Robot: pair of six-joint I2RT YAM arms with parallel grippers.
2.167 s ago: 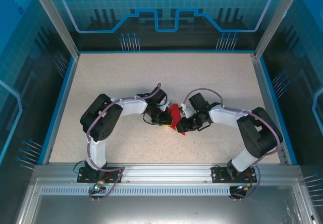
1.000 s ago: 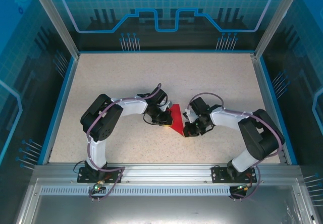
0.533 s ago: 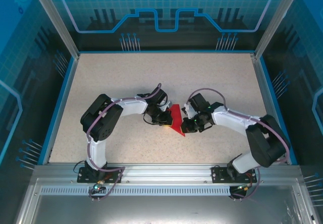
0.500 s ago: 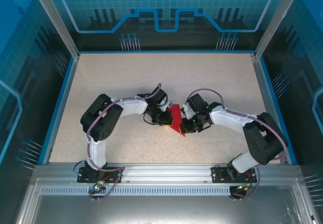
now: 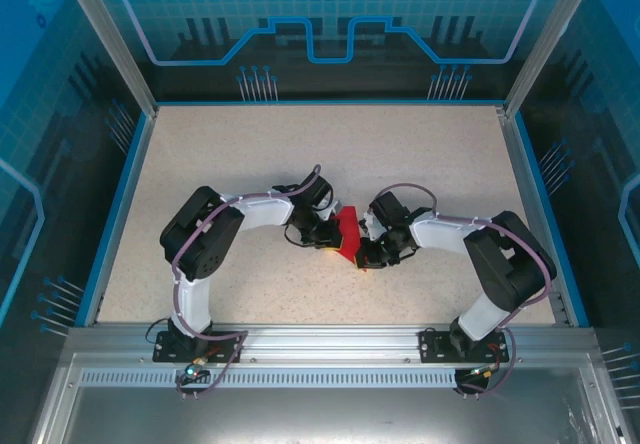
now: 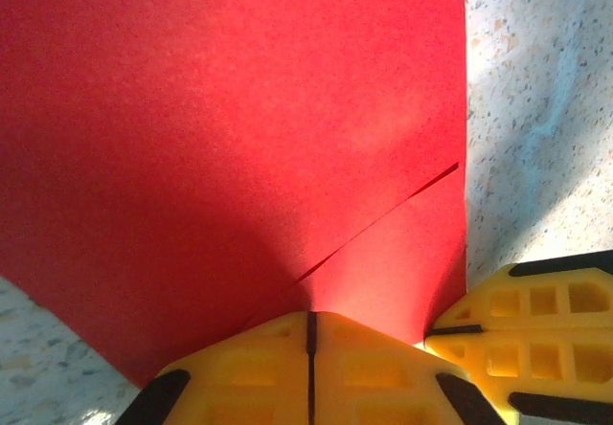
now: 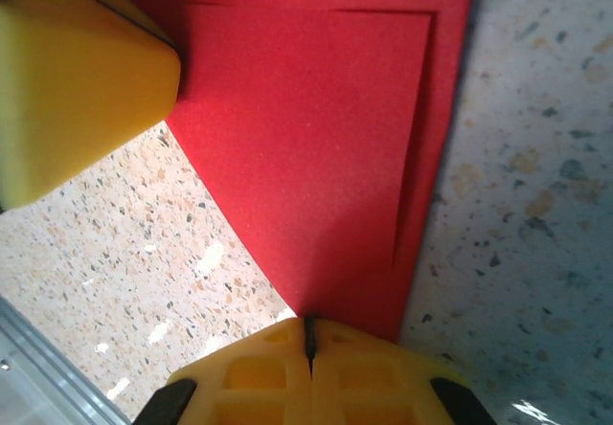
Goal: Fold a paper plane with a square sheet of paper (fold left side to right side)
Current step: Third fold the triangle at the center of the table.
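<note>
Speckled beige counter (image 5: 250,154) fills the blue-walled cell, and near its middle, a bit toward the arm bases, lies the red sheet of paper (image 5: 347,232). It's partly folded. The left wrist cam shows a slanted flap edge across it, and the right wrist cam shows a squarish flap over a lower layer. The left end effector (image 6: 309,327) is closed, its yellow tips meeting at a thin seam and touching the sheet's edge; I can't tell if any paper is nipped betw. them. The right end effector (image 7: 308,337) is likewise closed, seam tight, tips at the opposite side of the sheet. Each wrist cam catches the other's yellow fingers just beside the paper. From the top cam, the left arm (image 5: 200,234) and right arm (image 5: 500,259) bend inward w/ elbows out, wrists converging on the sheet.
</note>
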